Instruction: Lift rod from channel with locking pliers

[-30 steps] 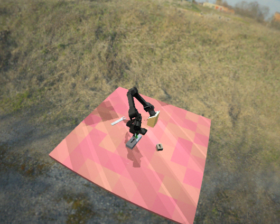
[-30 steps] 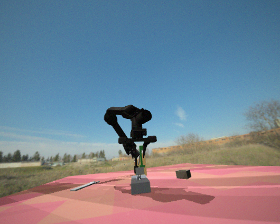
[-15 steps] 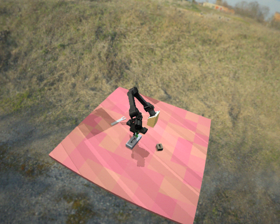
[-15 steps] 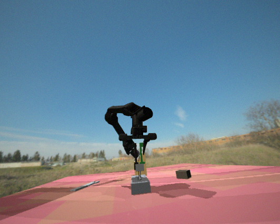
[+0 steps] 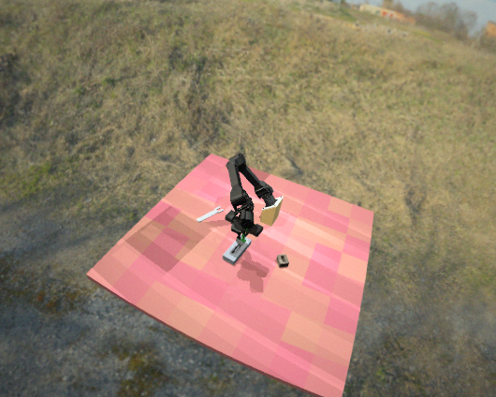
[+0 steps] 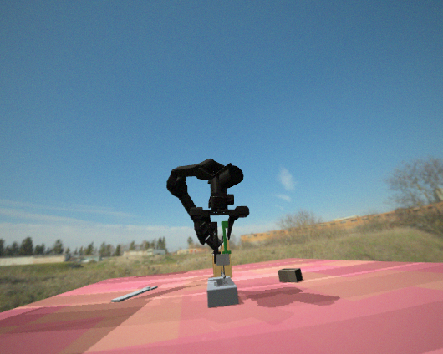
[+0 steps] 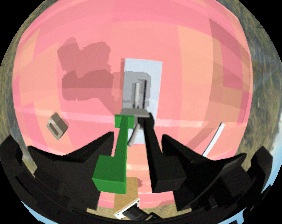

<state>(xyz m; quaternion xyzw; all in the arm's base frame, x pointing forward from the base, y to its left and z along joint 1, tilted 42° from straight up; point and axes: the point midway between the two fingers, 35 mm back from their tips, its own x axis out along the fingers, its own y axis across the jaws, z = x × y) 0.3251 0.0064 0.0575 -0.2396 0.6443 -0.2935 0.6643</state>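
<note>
Above the pale grey slotted channel block (image 5: 230, 258) (image 6: 222, 297) (image 7: 154, 82), the black two-fingered gripper (image 5: 244, 235) (image 6: 223, 234) (image 7: 139, 167) grips the green-and-black-handled, grey-headed locking pliers (image 5: 243, 240) (image 6: 223, 260) (image 7: 121, 152), jaw tips apparently at the slot; best lift straight up, slowly, only once the lock seems certain.

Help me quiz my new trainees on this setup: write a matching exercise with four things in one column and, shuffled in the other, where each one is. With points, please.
Things
1. locking pliers (image 5: 243, 239) (image 6: 225, 238) (image 7: 121, 147)
2. channel block (image 5: 230, 258) (image 6: 222, 295) (image 7: 155, 95)
3. dark box (image 5: 284, 264) (image 6: 289, 275) (image 7: 60, 133)
4. pale forked bar (image 5: 209, 214) (image 6: 132, 295) (image 7: 213, 140)

Places
A. at the left in the wrist view
B. held by the gripper (image 5: 242, 237) (image 6: 222, 240) (image 7: 138, 135)
C. at the right in the wrist view
D. directly below the pliers

Pairs: 1-B, 2-D, 3-A, 4-C
</note>
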